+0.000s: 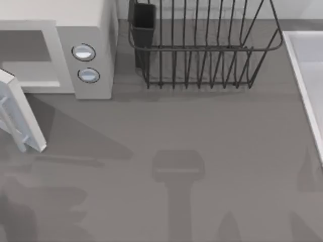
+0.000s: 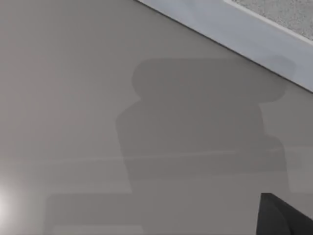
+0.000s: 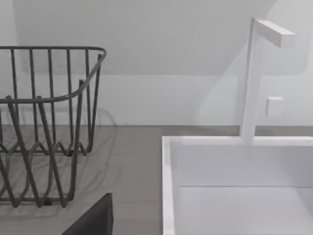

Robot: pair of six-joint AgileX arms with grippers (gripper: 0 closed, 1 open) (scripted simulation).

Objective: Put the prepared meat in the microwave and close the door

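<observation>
The microwave (image 1: 93,45) sat at the far left of the tabletop (image 1: 202,141), its door (image 1: 20,113) swung open toward the near left, with a wire dish rack (image 1: 202,50) to its right and a white sink (image 3: 234,186) at the far right edge. I could not spot the prepared meat, so I could not place it relative to either pincer, and whether the left or right pincer was open or closed could not be told. Judging by the task, the meat would likely be light, soft and a bit slippery, best pinched gently across its middle.

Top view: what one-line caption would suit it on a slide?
White microwave with its door swung open, beside a dark wire dish rack and a white sink on a grey counter.
</observation>
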